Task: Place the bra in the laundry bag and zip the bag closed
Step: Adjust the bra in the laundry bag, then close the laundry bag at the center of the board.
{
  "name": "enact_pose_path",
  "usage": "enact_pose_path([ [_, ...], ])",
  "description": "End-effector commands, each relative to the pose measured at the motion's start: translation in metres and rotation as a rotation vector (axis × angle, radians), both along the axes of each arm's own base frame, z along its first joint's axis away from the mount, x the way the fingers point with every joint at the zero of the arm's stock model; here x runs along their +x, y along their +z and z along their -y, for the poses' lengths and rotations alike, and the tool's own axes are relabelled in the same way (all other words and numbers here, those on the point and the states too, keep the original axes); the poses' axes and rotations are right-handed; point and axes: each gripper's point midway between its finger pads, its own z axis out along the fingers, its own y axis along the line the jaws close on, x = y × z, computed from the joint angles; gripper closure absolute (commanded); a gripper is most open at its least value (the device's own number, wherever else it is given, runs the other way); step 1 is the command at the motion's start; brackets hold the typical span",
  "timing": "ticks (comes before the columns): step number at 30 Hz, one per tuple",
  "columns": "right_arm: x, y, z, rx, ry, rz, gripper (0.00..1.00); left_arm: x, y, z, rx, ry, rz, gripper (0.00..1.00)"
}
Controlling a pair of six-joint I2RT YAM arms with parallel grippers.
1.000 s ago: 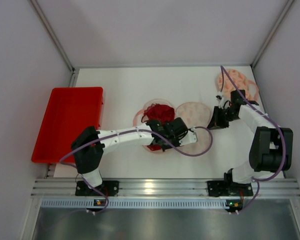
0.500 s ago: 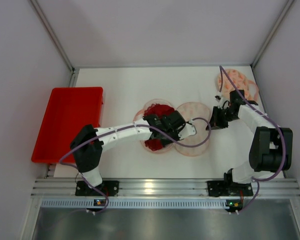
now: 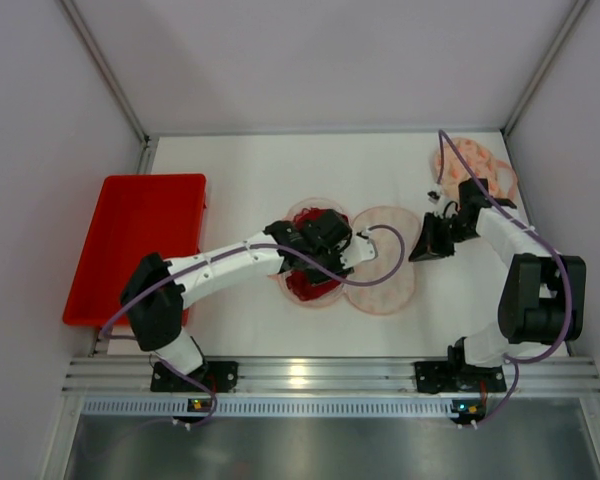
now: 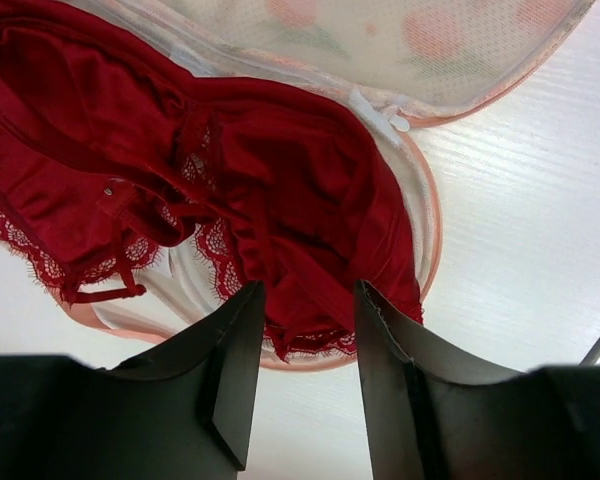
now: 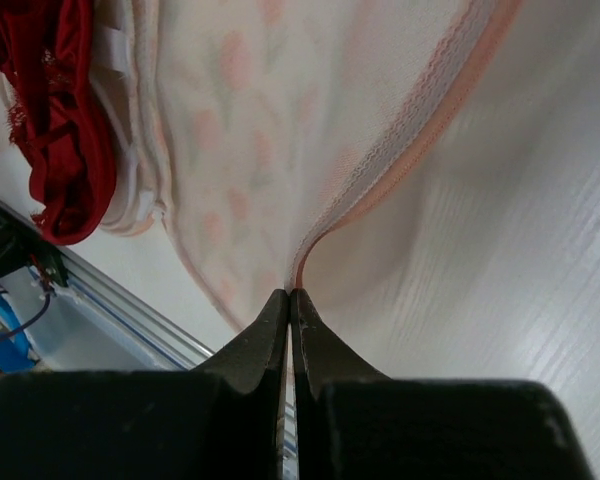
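**Ann:** While the left gripper [image 4: 308, 295] hangs right over the laundry bag [image 3: 385, 285], look where the bra [image 3: 302, 287] is. It's red satin and lace, heaped in the bag's left half, and the bag lies flat and open like a clamshell.

**Ben:** The left wrist view shows it plainly. The jaws stand apart with nothing clamped, and the lace hem shows in the gap between the two fingers [image 4: 235, 370]. Whether the tips touch the cloth, I can't tell.

**Ann:** The lace runs right out to the bag's pink rim on the near side.

**Ben:** Now the right gripper [image 5: 290, 295]. It's pinched tight on the bag's right edge, with the pink trim caught between the closed tips. The flowered mesh rises into a ridge at the pinch.

**Ann:** So the flap lies open to the right of the filled half, and the bag isn't zipped.

**Ben:** A purple cable [image 3: 380, 232] loops across that flap.

**Ann:** A red tray [image 3: 140, 240] sits well to the left of the bag. A second flowered pouch [image 3: 475, 165] lies well beyond the bag's right edge, on the far side of the table [image 3: 240, 170].
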Motion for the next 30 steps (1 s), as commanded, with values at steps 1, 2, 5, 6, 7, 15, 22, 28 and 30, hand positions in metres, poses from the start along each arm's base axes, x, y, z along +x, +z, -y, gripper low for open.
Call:
enact_pose_path([
  [1, 0.006, 0.031, -0.015, 0.068, 0.051, 0.053, 1.0, -0.009, 0.012, 0.0, -0.039, -0.058, 0.002, 0.53],
  [2, 0.006, 0.038, -0.02, 0.1, 0.063, 0.064, 1.0, -0.009, 0.017, -0.001, -0.051, -0.048, 0.014, 0.52],
  [5, 0.006, 0.059, -0.03, 0.165, 0.086, 0.081, 1.0, -0.006, 0.043, 0.004, -0.149, 0.001, 0.033, 0.52],
  [6, 0.007, 0.064, -0.032, 0.181, 0.091, 0.087, 1.0, 0.002, 0.053, 0.0, -0.193, 0.045, 0.034, 0.51],
  [7, 0.006, 0.072, -0.036, 0.211, 0.102, 0.091, 1.0, 0.008, 0.064, 0.001, -0.256, 0.1, 0.023, 0.51],
  [15, 0.021, 0.111, -0.095, 0.295, 0.2, 0.155, 1.0, 0.083, 0.067, -0.094, -0.412, 0.576, -0.061, 0.48],
  [22, 0.03, 0.114, -0.156, 0.298, 0.346, 0.163, 1.0, 0.088, -0.003, -0.123, -0.452, 0.782, -0.382, 0.55],
  [28, 0.037, 0.113, -0.203, 0.321, 0.43, 0.145, 1.0, 0.086, -0.053, -0.124, -0.472, 0.821, -0.611, 0.64],
  [30, 0.038, 0.108, -0.22, 0.33, 0.452, 0.14, 1.0, 0.088, -0.058, -0.122, -0.48, 0.829, -0.64, 0.66],
])
